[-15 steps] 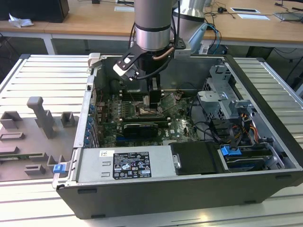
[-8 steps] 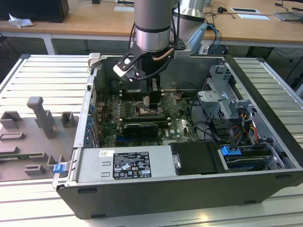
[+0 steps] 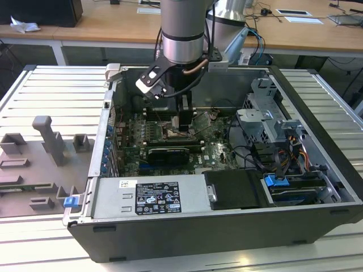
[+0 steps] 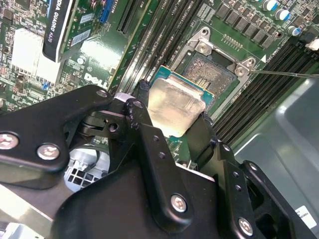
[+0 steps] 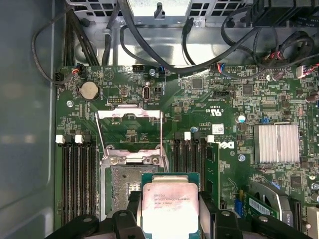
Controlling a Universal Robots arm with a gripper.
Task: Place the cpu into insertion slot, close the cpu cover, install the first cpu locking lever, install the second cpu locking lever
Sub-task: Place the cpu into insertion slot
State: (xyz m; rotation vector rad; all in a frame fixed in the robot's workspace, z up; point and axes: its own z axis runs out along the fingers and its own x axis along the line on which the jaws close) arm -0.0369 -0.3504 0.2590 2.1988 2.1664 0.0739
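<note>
My gripper (image 4: 174,112) is shut on the cpu (image 4: 175,104), its black fingers (image 4: 141,107) pressing two opposite edges of the silvery-topped chip. In the first wrist view the cpu (image 5: 170,206) hangs level in the gripper (image 5: 172,221), overlapping one side of the insertion slot (image 5: 127,181), whose dark contact field lies bare. Whether the chip touches the slot I cannot tell. The cpu cover (image 5: 129,114) is swung open, away from the slot. In the exterior view the gripper (image 3: 176,123) reaches down into the open computer case over the motherboard.
Long memory slots (image 5: 75,174) flank the socket on both sides. A black expansion card (image 3: 168,154) stands nearby, a finned heatsink (image 5: 275,143) beyond it. A thin metal lever rod (image 4: 284,73) sticks out beside the socket. Cables and a drive cage (image 3: 266,113) fill the exterior view's right.
</note>
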